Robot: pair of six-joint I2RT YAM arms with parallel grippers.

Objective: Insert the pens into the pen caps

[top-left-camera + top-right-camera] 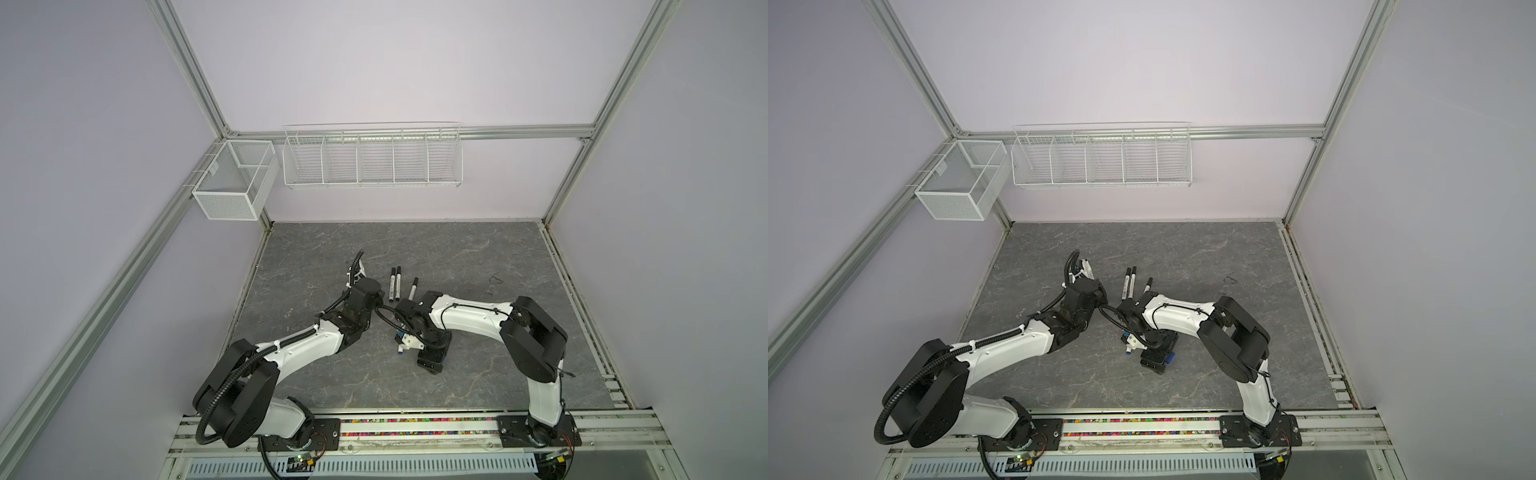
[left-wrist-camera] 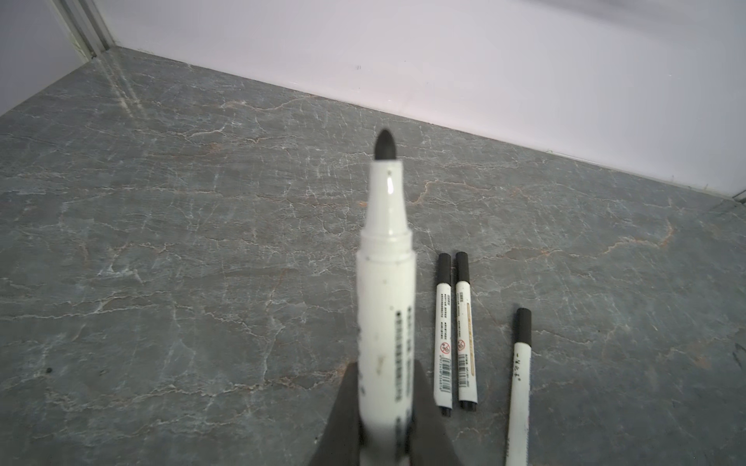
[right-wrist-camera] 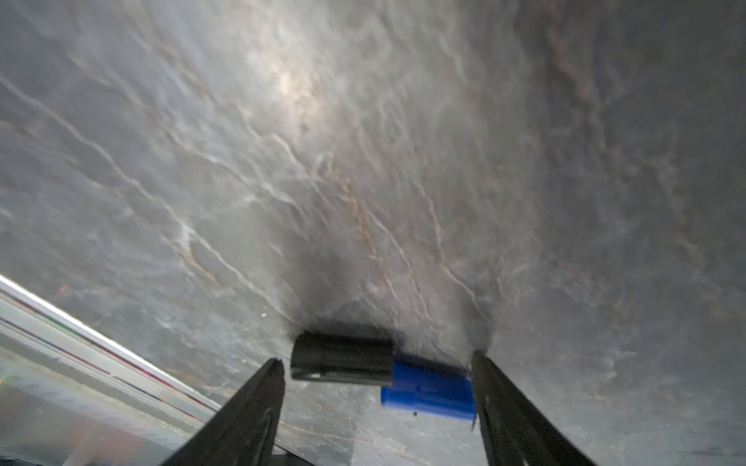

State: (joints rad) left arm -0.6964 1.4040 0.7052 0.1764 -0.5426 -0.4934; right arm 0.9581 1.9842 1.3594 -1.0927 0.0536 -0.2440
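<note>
My left gripper (image 2: 386, 365) is shut on the barrel of an uncapped white pen (image 2: 385, 242), whose black tip points away over the table. In both top views this gripper (image 1: 356, 273) is raised left of centre. Three capped pens (image 2: 443, 335) (image 2: 466, 331) (image 2: 520, 383) lie on the grey table, two side by side and one apart; a top view shows them too (image 1: 395, 284). My right gripper (image 3: 377, 359) stands open, low over the table (image 1: 432, 359). A black pen cap (image 3: 341, 357) and a blue pen cap (image 3: 430, 389) lie end to end between its fingers; the blue one is against one finger.
A white mesh box (image 1: 235, 180) and a long white wire basket (image 1: 372, 156) hang on the back walls above the table. Metal frame rails (image 1: 415, 428) run along the front edge by both arm bases. The two forearms nearly meet at mid-table.
</note>
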